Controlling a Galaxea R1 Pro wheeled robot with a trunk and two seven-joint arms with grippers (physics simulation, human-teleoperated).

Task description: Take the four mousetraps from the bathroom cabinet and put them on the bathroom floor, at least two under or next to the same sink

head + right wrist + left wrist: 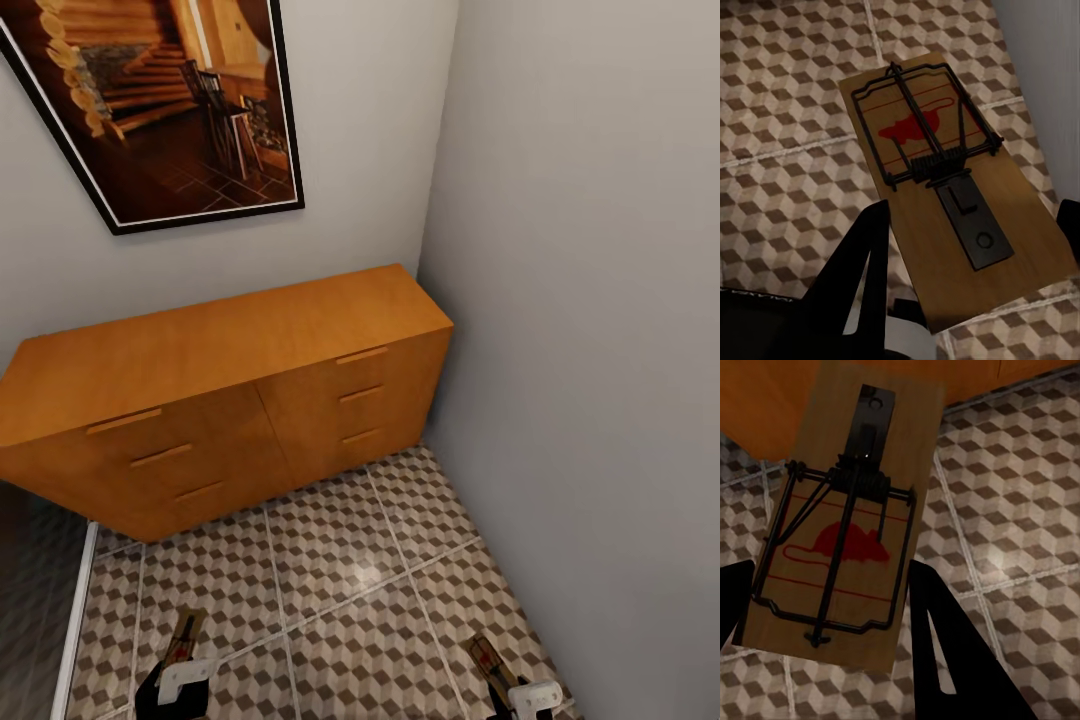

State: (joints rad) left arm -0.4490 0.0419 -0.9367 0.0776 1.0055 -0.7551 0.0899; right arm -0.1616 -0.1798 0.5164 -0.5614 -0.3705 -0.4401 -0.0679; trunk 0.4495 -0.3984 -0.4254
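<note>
Each pincer, left (182,678) and right (528,694), at the frame's bottom, is closed on a mousetrap (844,536), (945,184) above the bathroom floor (330,570); the cabinet (215,390) stands mid-frame; lower each flat onto tiles, beside the sink, before releasing.

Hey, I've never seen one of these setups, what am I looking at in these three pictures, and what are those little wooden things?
This is a simulated two-armed robot in a bathroom. The big picture comes from its head camera, looking down at an orange wooden cabinet against the wall, a framed picture above it, and the patterned tile floor. The other two come from cameras on each wrist, looking along the fingers. The wooden things are mousetraps. The left gripper holds one mousetrap between its dark fingers; the right gripper holds another mousetrap. Both are above the floor, not yet set down.
</note>
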